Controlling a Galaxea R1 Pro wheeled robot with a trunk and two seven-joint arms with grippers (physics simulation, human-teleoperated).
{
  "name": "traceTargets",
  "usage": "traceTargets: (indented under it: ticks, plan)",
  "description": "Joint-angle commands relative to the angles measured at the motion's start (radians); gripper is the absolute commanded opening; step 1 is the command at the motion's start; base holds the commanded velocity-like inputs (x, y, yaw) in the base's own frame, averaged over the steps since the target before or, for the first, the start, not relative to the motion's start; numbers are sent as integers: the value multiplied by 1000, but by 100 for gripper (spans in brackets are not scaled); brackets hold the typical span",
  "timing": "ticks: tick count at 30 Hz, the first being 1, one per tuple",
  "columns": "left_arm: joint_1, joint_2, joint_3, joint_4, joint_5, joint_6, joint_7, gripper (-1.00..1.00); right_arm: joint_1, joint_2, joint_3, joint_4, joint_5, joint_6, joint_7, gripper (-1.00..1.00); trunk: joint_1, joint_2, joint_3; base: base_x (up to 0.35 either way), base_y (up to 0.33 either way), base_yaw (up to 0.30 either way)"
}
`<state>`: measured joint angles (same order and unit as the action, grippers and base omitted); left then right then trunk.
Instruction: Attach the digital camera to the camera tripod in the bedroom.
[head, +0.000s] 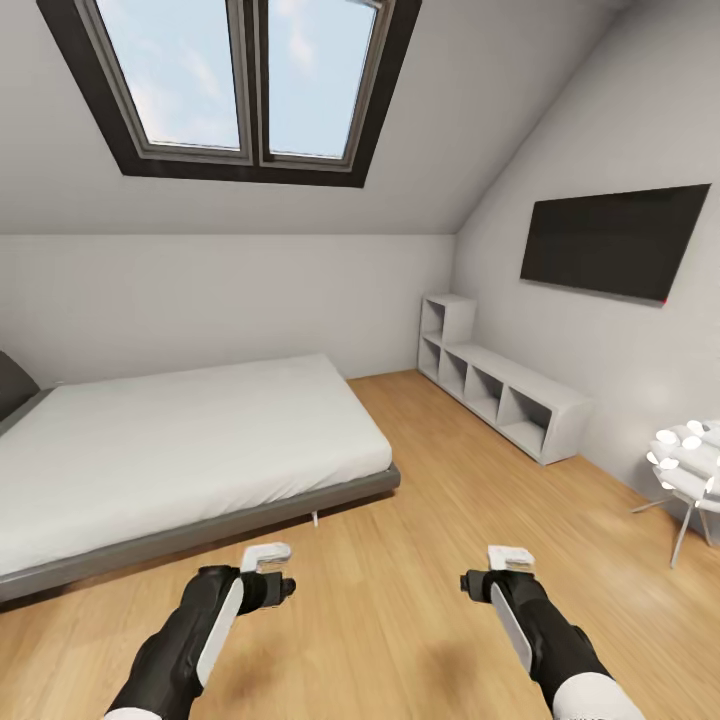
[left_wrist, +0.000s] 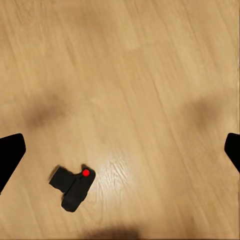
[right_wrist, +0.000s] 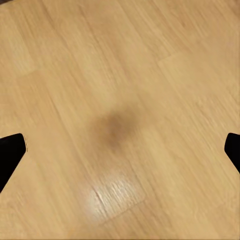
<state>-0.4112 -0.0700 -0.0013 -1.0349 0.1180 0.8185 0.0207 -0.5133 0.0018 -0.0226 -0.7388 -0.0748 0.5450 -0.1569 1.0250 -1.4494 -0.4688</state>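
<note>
You are looking into the bedroom: a low grey-framed bed (head: 180, 470) on the left, a skylight window (head: 245, 85) in the sloped ceiling above it, a white cubby shelf (head: 500, 390) along the right wall under a dark wall screen (head: 612, 240), and a white chair (head: 690, 465) at the far right edge. Your left gripper (head: 268, 558) and right gripper (head: 508, 560) hang side by side, well apart, over the light wood plank floor (head: 430, 520). In each wrist view the black fingertips (left_wrist: 10, 152) sit at opposite edges, so both claws are spread wide and hold nothing. The digital camera (left_wrist: 72, 184) lies on the floor below your left gripper, red spot showing, between the fingers but nearer one side, untouched.
</note>
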Motion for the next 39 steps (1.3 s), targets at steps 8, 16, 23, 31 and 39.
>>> traceTargets:
  ticks: [8,16,23,31,39]
  plan:
    - [-11,-46,-14,-50,0,-56,4,100,-11,2,4,-30,-27,6,3,100,0,-1,-1,0,0,0]
    - [-12,-68,-22,-64,-2,-59,32,100,-11,1,6,-37,-26,6,4,100,0,-1,-1,0,0,0]
    - [-12,-71,-23,-67,2,-59,76,100,-11,1,8,-74,-30,17,5,100,19,-36,-17,0,0,0]
    - [-12,-69,-23,-69,6,-59,88,100,-11,1,5,-150,-34,57,5,100,50,-92,-42,0,0,0]
    - [-12,-67,-22,-70,7,-59,90,100,-10,0,5,-163,-33,74,5,100,80,-148,-67,0,0,0]
